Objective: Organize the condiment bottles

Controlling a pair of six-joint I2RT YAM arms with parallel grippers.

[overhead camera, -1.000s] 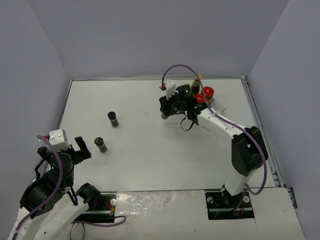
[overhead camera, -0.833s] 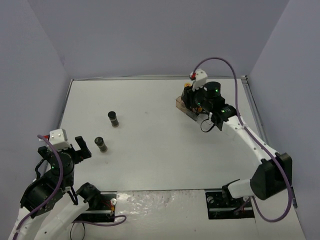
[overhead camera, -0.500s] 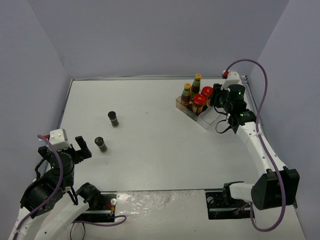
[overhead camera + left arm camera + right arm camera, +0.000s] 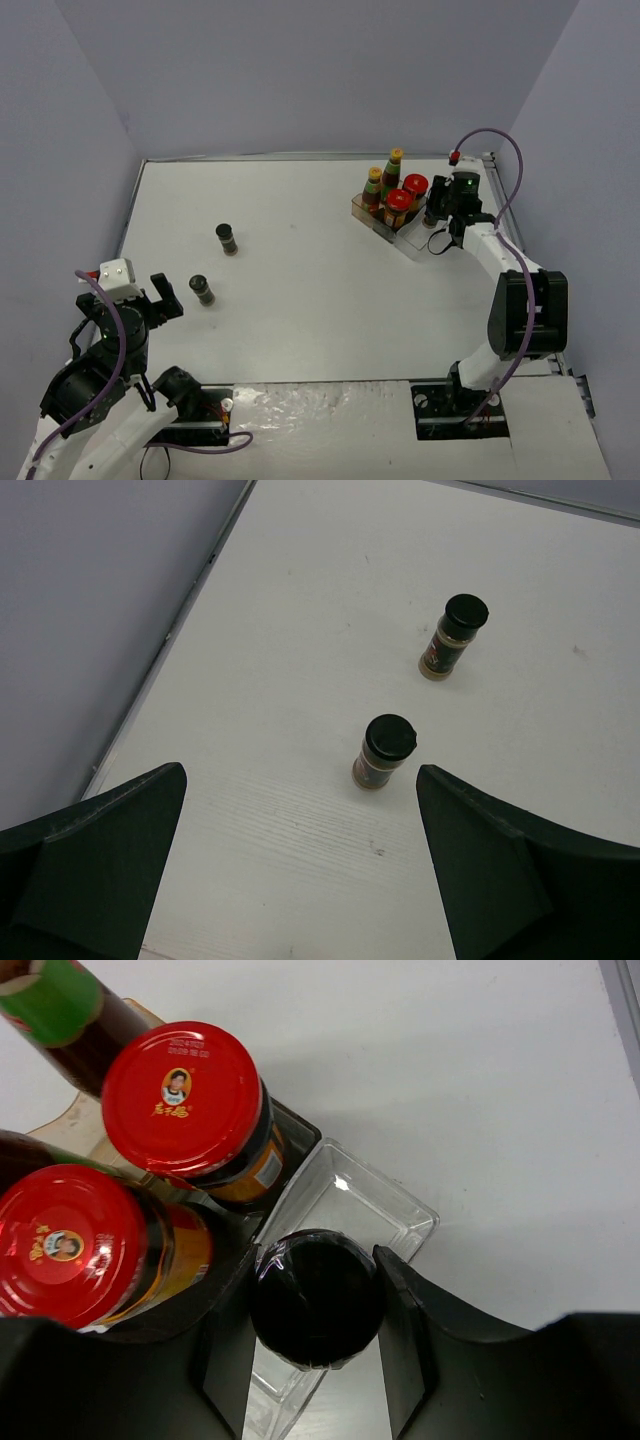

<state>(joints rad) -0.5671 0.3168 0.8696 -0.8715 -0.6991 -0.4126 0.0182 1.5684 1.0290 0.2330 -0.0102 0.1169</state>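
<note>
My right gripper [image 4: 312, 1305] is shut on a tiny dark shaker [image 4: 315, 1298] and holds it over the clear tray [image 4: 395, 1210] at the table's back right. In the tray stand two red-lidded jars [image 4: 416, 186] [image 4: 398, 205] and two tall green-necked, yellow-capped bottles [image 4: 393, 172] [image 4: 373, 190]. The jars also show in the right wrist view [image 4: 180, 1095] [image 4: 65, 1245]. Two more tiny shakers [image 4: 228, 239] [image 4: 202, 290] stand upright on the left of the table, also in the left wrist view [image 4: 454, 636] [image 4: 385, 751]. My left gripper [image 4: 300, 870] is open and empty, short of the nearer shaker.
Grey walls close in the table on the left, back and right. The right arm's purple cable [image 4: 500, 150] loops above the right gripper. The table's left edge [image 4: 170, 640] runs close beside the left gripper.
</note>
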